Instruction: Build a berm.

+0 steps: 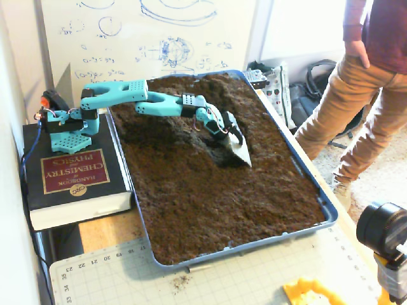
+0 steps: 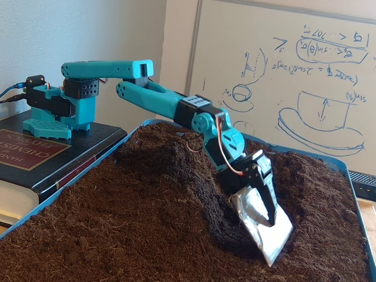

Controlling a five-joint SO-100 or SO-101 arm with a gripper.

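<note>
Stretched low across a blue tray (image 1: 325, 210) brimming with dark brown soil, with the teal arm (image 2: 158, 100) reaching out nearly level from its base. Bolted to a stand atop a thick chemistry handbook (image 1: 67, 171), apparently to lift the shoulder above the tray rim and buy reach over the far soil. Clamped in the gripper (image 2: 264, 202): a flat silvery blade (image 2: 267, 232) serving as a spade, jaws closed on its upper part in both fixed views. Angled downward and outward, lower edge touching or just biting the soil near the middle of the tray, beside a darker scooped hollow (image 2: 226, 226) — a pose suited to dragging or pushing loose material rather than lifting it. Heaped behind the arm, along the back half of the tray toward the whiteboard (image 2: 294, 70), the berm (image 2: 170, 147), tallest mass of soil here, sloping toward the flatter front. Likely mid-stroke, gathering soil toward that ridge. Standing at the right in a fixed view, a person (image 1: 356, 82) in tan trousers, well apart from the tray. Green cutting mat (image 1: 222, 279) covering the surface in front.
</note>
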